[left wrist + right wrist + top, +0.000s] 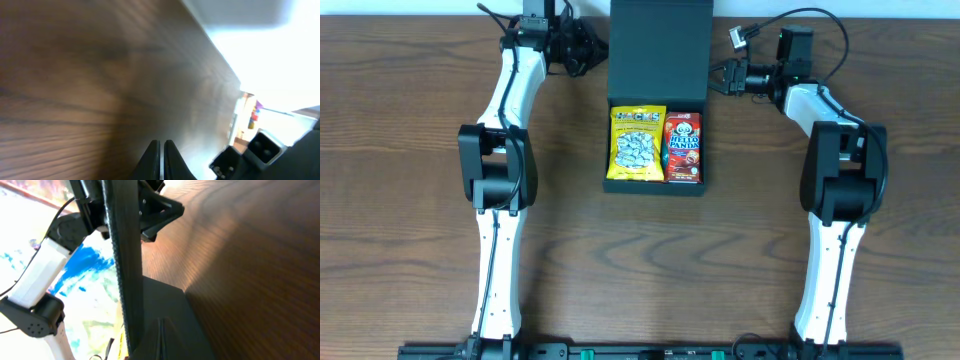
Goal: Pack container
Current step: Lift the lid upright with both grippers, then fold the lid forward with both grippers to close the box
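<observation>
The container is a dark teal square box at the table's top centre. Its flap lid is open and stands back. Inside lie a yellow snack bag and a red Hello Panda pack, side by side. My left gripper is shut and empty, just left of the lid; its wrist view shows the shut fingers over bare wood. My right gripper is shut, just right of the lid. In the right wrist view its fingertips rest at the box's dark side, beside the lid's edge.
The wooden table spreads around the box. The table's far edge runs just behind the lid and both grippers. My left arm shows beyond the lid in the right wrist view.
</observation>
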